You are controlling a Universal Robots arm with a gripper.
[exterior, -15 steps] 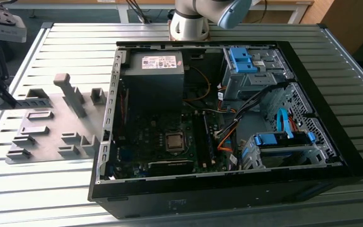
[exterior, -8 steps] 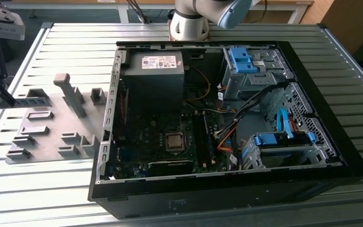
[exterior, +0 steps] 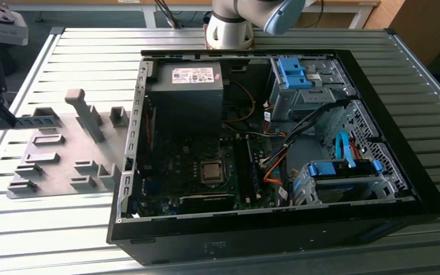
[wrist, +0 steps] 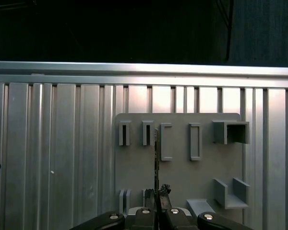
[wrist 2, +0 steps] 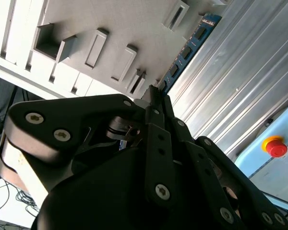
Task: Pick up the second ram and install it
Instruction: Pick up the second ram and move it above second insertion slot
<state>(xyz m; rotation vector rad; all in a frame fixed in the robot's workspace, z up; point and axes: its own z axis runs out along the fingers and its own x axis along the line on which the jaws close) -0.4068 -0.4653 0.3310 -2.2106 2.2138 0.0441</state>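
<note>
The second ram (wrist 2: 189, 48) is a thin blue-green stick with dark chips, and my gripper (wrist 2: 156, 98) is shut on one end of it. In the first wrist view the ram (wrist: 156, 158) shows edge-on, rising from the closed fingertips (wrist: 163, 191) over the grey fixture plate (wrist: 182, 182) between its slots. In the exterior view the black gripper (exterior: 7, 117) hangs at the far left, over the left end of the fixture plate (exterior: 59, 166). The open computer case (exterior: 266, 143) lies to the exterior view's right, with long dark memory slots (exterior: 244, 166) beside the processor socket (exterior: 211, 171).
The grey fixture plate carries several raised blocks and a tall post (exterior: 85, 112). The case's metal side wall (exterior: 134, 126) stands between plate and motherboard. Orange and blue cables (exterior: 281, 160) and drive cages (exterior: 304, 86) crowd the case's right half. A pale box with a red button (wrist 2: 277, 146) sits nearby.
</note>
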